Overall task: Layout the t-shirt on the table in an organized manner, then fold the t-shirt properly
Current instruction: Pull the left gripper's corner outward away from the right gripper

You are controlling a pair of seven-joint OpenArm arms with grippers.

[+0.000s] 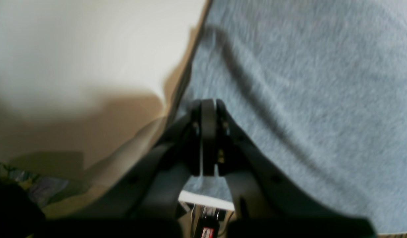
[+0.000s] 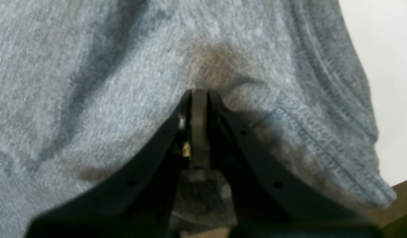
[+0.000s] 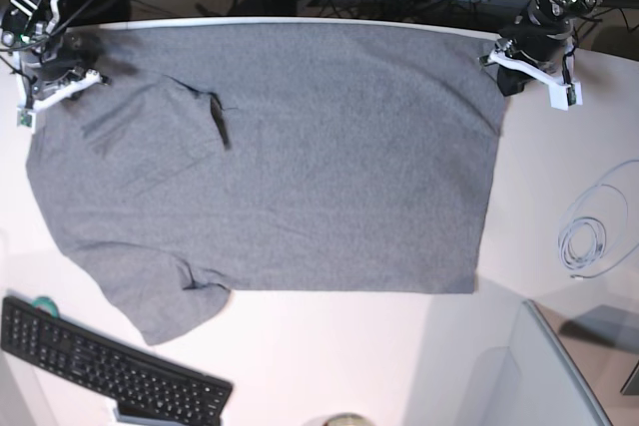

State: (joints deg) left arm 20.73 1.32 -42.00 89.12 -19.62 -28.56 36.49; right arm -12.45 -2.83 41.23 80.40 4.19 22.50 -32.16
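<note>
The plain heather-grey cotton short-sleeved t-shirt [image 3: 290,167] lies spread on the large white smooth counter [image 3: 399,356], its long axis running left to right in the base view. The hem edge is on the right, and the sleeves and collar end are on the left. One sleeve sticks out at the near left, and a dark crease sits in the far-left part.

The left claw [image 1: 208,102] is at the far-right corner of the shirt, at the hem edge. Its jaws are clenched together. Whether any cloth is pinched between them cannot be told, as the tips sit right at the fabric edge.

The right claw [image 2: 198,92] is at the far-left corner, over the shoulder region, with a stitched hem just beside it. Its jaws are clenched; the tips press into the fabric, but a grip on cloth cannot be confirmed.

Both claws are at the far edge, one at each end of the long axis. The layout appears nearly complete. The fold probably calls for a hold on both far corners and a pull toward the near edge.
</note>
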